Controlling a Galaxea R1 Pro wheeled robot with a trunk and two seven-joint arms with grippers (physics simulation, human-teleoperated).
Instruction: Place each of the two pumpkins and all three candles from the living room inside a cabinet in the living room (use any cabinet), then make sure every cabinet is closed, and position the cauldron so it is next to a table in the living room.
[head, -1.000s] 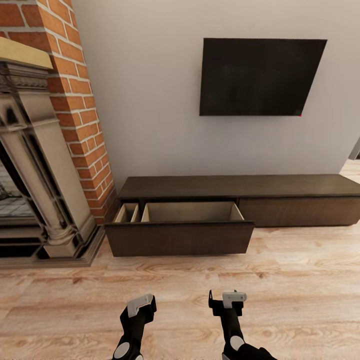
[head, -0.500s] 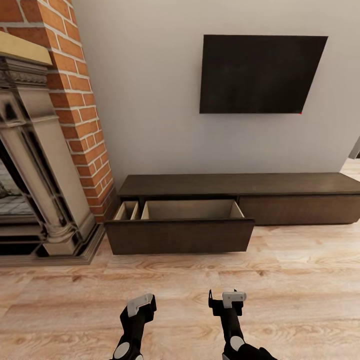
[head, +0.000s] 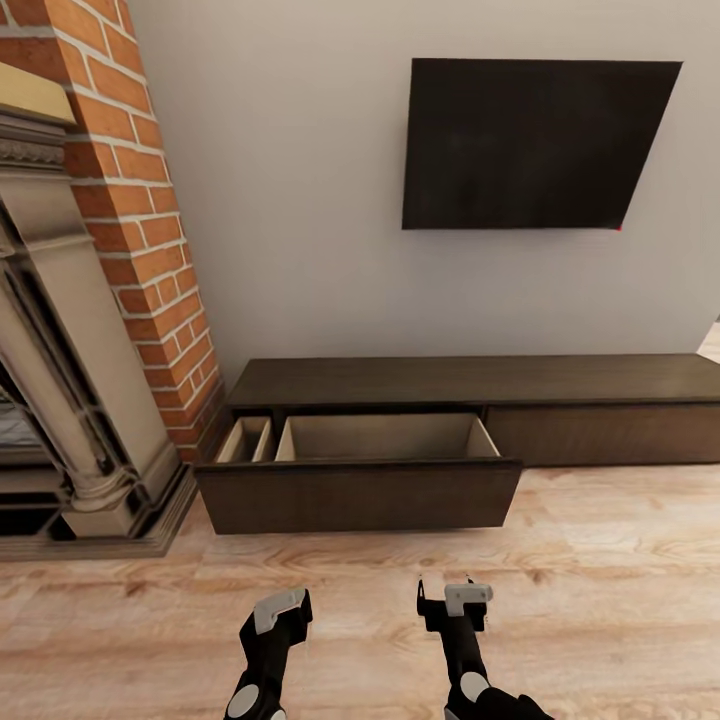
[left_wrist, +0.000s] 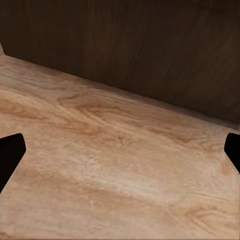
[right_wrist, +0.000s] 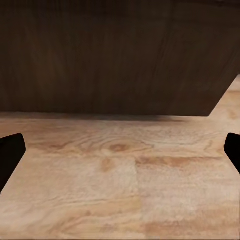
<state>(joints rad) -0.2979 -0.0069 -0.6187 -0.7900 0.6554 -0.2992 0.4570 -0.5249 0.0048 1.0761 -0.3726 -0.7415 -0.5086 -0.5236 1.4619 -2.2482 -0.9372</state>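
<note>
Against the living-room wall, the cabinet (head: 470, 400) stands with its drawer (head: 380, 440) pulled out and seemingly empty, both the left tool (head: 280, 612) and right tool (head: 452, 604) spread wide and holding nothing, so stowing and closing remain.

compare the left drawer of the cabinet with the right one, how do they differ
The left drawer is pulled out over the floor, so its pale grey-beige inside shows; the right drawer is shut flush under the cabinet top, with its inside hidden. The left drawer's front sits nearer the robot and looks larger; the right one sits back, near the wall. The left drawer has a divider making a narrow compartment at its left end. Both have flat, dark brown, handleless fronts.
</note>
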